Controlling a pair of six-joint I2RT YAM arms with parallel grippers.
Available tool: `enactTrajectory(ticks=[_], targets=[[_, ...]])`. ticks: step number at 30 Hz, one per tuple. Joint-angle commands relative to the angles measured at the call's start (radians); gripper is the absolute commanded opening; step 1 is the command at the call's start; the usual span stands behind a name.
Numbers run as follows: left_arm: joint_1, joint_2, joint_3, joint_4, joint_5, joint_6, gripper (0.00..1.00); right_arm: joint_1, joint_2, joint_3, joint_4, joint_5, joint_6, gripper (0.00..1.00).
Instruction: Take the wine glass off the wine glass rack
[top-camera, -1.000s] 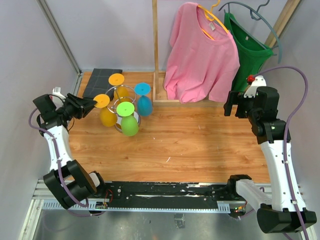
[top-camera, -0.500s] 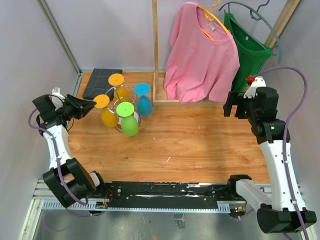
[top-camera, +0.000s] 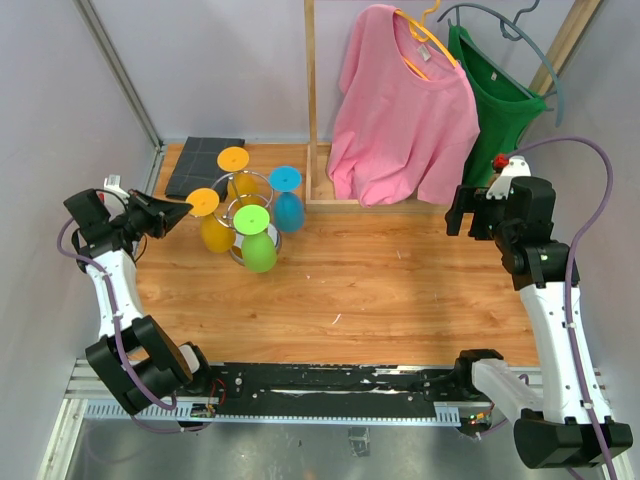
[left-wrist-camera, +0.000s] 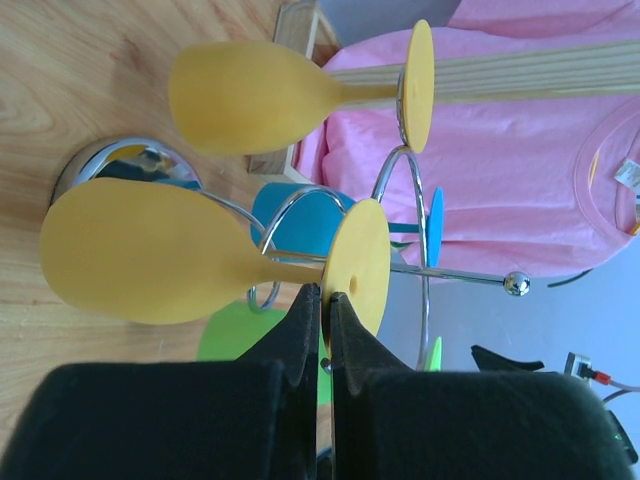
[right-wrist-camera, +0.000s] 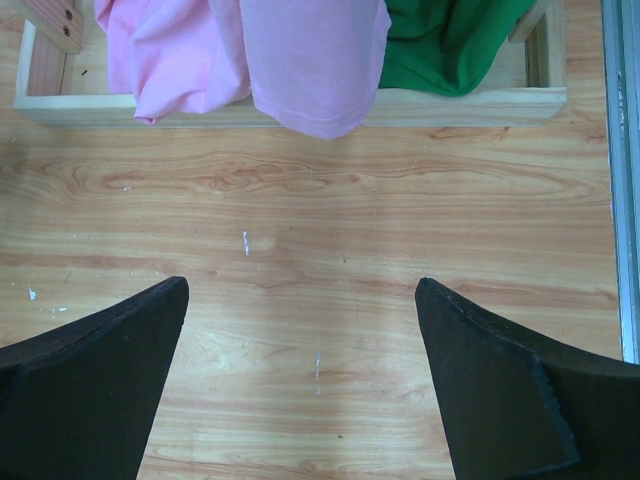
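Observation:
The chrome wine glass rack (top-camera: 262, 182) stands at the table's left with several coloured glasses hanging upside down from its wire arms. In the left wrist view its domed base (left-wrist-camera: 110, 165) shines behind the nearest yellow wine glass (left-wrist-camera: 130, 250). My left gripper (left-wrist-camera: 324, 293) is shut on the rim of that glass's round foot (left-wrist-camera: 362, 265), which still hangs on the wire. From above, the left gripper (top-camera: 188, 207) meets the yellow foot (top-camera: 203, 201). My right gripper (right-wrist-camera: 300, 290) hangs open over bare wood at the far right (top-camera: 470, 210).
A second yellow glass (left-wrist-camera: 250, 95), a blue one (top-camera: 289, 208) and a green one (top-camera: 260, 250) hang on the same rack. A dark mat (top-camera: 205, 165) lies behind it. The wooden clothes rack carries a pink shirt (top-camera: 400, 110) and a green shirt (top-camera: 495, 85).
My left jaws have closed onto the yellow glass's foot. The arms and the glasses have barely moved.

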Motion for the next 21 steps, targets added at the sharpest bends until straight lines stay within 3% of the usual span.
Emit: enactTrajectory(ticks=[1,21], targets=[[0.006,-0.004,0.034,0.007,0.050,-0.004,0.00,0.015,-0.013,-0.007,0.000,-0.014,0.014,0.98],[0.045,-0.020,0.061,-0.025,0.102,-0.006,0.00,0.015,-0.035,-0.027,0.000,-0.016,0.011,0.98]])
